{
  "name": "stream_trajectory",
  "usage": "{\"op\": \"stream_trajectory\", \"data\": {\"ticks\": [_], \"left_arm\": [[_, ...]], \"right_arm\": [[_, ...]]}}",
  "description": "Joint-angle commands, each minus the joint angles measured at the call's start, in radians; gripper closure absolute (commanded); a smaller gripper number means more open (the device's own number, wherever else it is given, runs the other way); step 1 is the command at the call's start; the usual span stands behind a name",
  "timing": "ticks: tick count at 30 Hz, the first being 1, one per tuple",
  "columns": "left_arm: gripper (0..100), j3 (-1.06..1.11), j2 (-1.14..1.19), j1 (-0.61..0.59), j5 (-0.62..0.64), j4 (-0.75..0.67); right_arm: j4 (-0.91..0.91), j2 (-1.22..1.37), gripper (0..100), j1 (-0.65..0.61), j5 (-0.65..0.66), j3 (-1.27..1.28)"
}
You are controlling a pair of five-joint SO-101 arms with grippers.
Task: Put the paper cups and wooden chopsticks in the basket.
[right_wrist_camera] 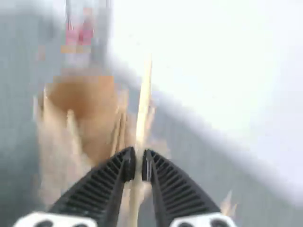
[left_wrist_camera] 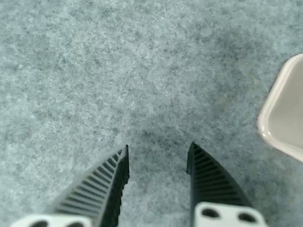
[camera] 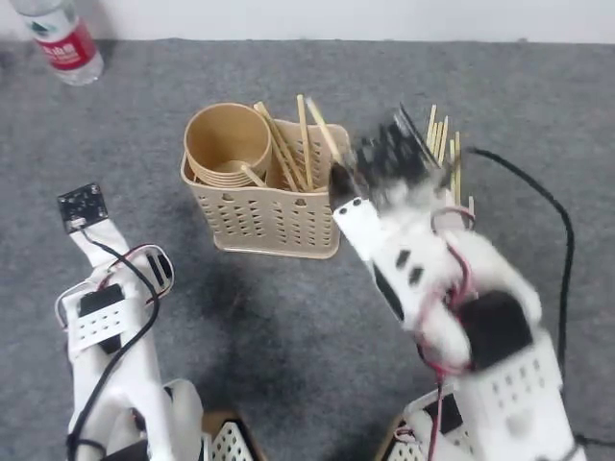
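Wooden chopstick [right_wrist_camera: 143,101] pinched in right claw [right_wrist_camera: 138,160] | left claw [left_wrist_camera: 158,147] agape, empty

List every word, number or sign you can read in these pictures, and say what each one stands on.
Bottle label: there is print, but it is too small and blurred to read.
Black board on an arm: no marks that can be read.
Basket, paper cups, chopsticks: no text seen.
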Motion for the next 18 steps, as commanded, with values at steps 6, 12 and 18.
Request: {"op": "stream_trajectory", "data": {"ticks": [6, 12, 18], "left_arm": [[81, -0.007, -0.005, 0.032, 0.002, -0.020], [81, -0.007, -0.005, 0.034, 0.000, -0.020], [81, -0.007, -0.005, 0.032, 0.000, -0.020]], "right_arm": [[-0.378, 0.071, 99.2, -0.013, 0.097, -0.020], [-0.573, 0.220, 99.2, -0.110, 0.095, -0.164], [-0.590, 0.440, 99.2, -0.159, 0.095, -0.299]]}}
